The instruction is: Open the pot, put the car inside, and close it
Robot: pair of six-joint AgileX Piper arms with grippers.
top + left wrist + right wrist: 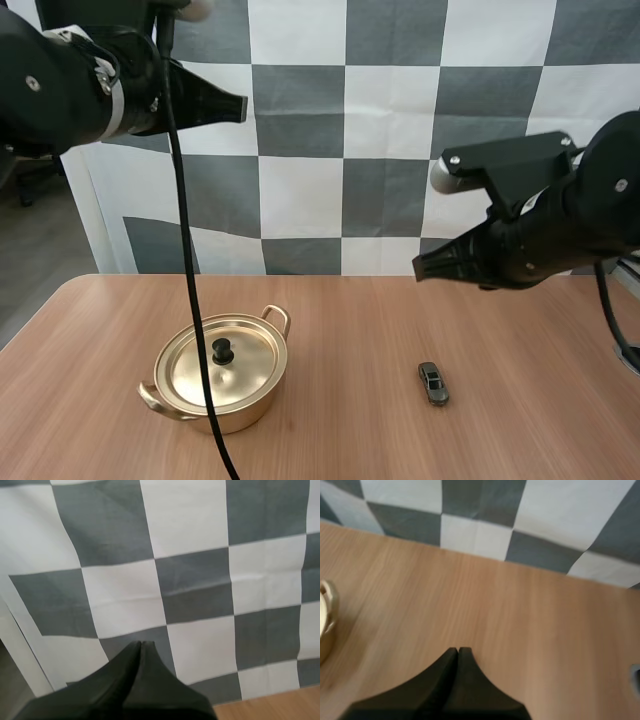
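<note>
Table (350, 320): lidded pot (232, 412); car (433, 383), probably grey, apart; left fingers (115, 685), right fingers (440, 685) together.

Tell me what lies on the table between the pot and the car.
Nothing: in the high view the table is bare between the pot and the car.

Both arms raised: left gripper (241, 104) high, right gripper (419, 270) lower, tips pointing inward toward each other's side. Fingers on both pressed together into one wedge, holding nothing.
</note>
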